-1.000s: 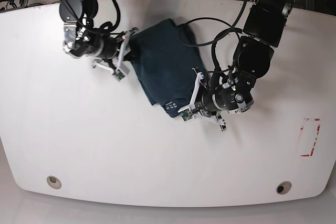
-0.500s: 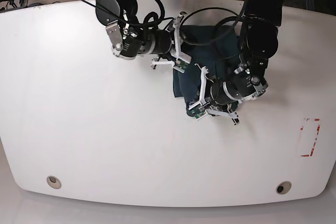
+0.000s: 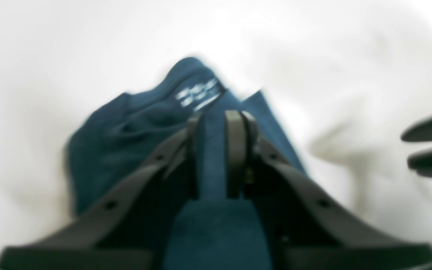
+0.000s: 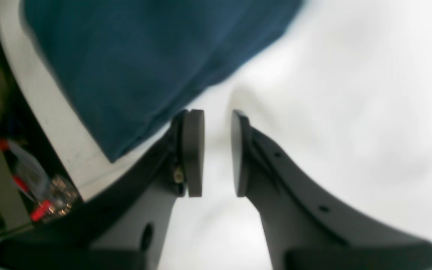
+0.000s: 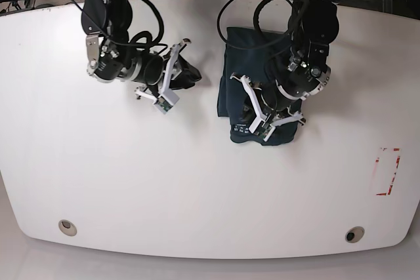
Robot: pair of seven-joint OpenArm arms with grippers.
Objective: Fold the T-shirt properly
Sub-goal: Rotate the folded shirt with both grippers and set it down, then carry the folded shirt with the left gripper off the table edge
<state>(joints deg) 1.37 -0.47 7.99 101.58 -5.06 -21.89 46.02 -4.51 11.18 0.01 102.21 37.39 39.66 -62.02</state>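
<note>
Left wrist view: left gripper (image 3: 218,150) empty above the T-shirt (image 3: 126,138), navy cloth showing between the two pads and below them; white label marks (image 3: 197,93) visible just past the fingertips, so the fingers hover near the neck edge. Blurred throughout, suggesting motion. Dark shape at the right edge, possibly the other gripper, too soft to confirm.

Right wrist view: right gripper (image 4: 218,153) with a narrow gap between its pads and nothing in that gap, only bare white table (image 4: 351,112) behind. Shirt lying beyond and to one side of the fingertips, not touching them; table edge and wiring at the left.

Base view: garment now a compact dark rectangle right of the table's centre, under the left arm, whose gripper (image 5: 259,113) hovers over the lower part of the cloth. Right gripper (image 5: 187,73) well apart from the cloth, over bare table. Compared with a second ago, shirt swept from a slanted, wider spread into this narrower stack, and the right arm backed off after crossing over it. Looks like a fold just laid; smoothing probably remaining.
</note>
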